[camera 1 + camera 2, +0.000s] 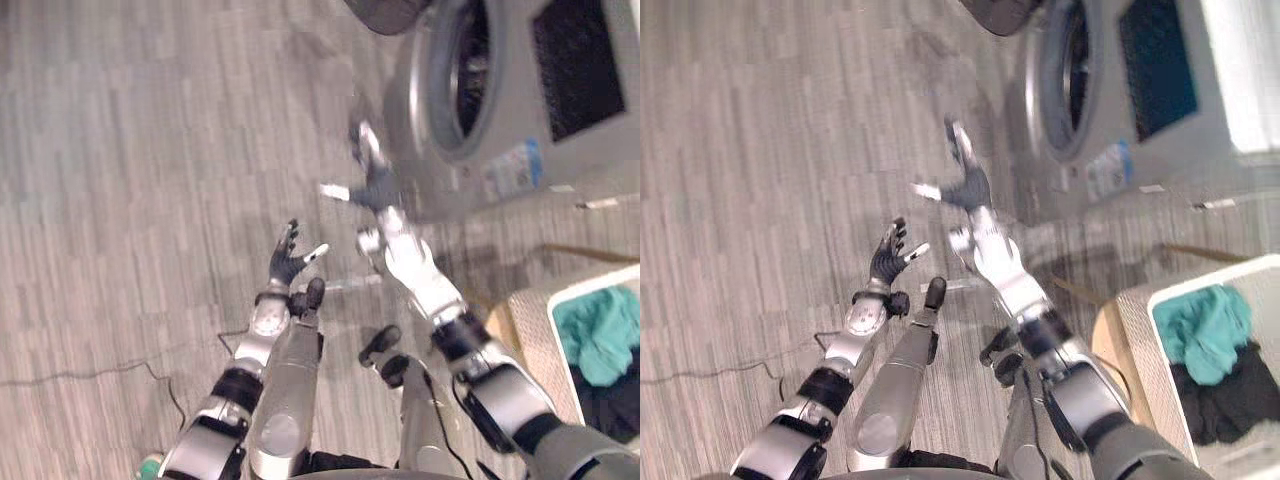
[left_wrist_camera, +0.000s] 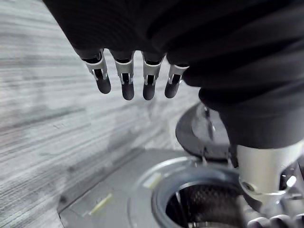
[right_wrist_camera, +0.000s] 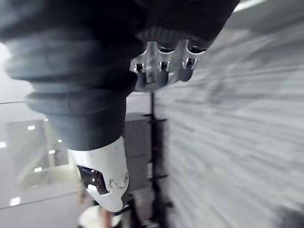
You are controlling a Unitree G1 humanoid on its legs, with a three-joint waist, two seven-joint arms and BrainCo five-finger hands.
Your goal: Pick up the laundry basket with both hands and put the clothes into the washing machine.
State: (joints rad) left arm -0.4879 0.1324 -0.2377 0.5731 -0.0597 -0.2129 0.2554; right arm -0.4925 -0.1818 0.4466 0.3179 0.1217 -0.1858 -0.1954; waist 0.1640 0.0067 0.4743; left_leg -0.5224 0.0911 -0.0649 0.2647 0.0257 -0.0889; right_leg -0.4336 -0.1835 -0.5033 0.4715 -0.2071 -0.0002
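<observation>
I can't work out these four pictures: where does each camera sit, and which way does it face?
Left eye view: on the head, facing down at the floor; shows both arms, left hand, right hand, washing machine, laundry basket.
Right eye view: beside it; same scene, barely offset.
Left wrist view: on the left wrist, facing past its fingers into the drum.
Right wrist view: on the right wrist, facing past its fingers along the floor.
Shared: eye views and left wrist view all see the washing machine.

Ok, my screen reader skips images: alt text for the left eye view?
Left hand and right hand, open and empty, hover over grey floor near the washing machine at upper right. The laundry basket of clothes sits lower right.
</observation>
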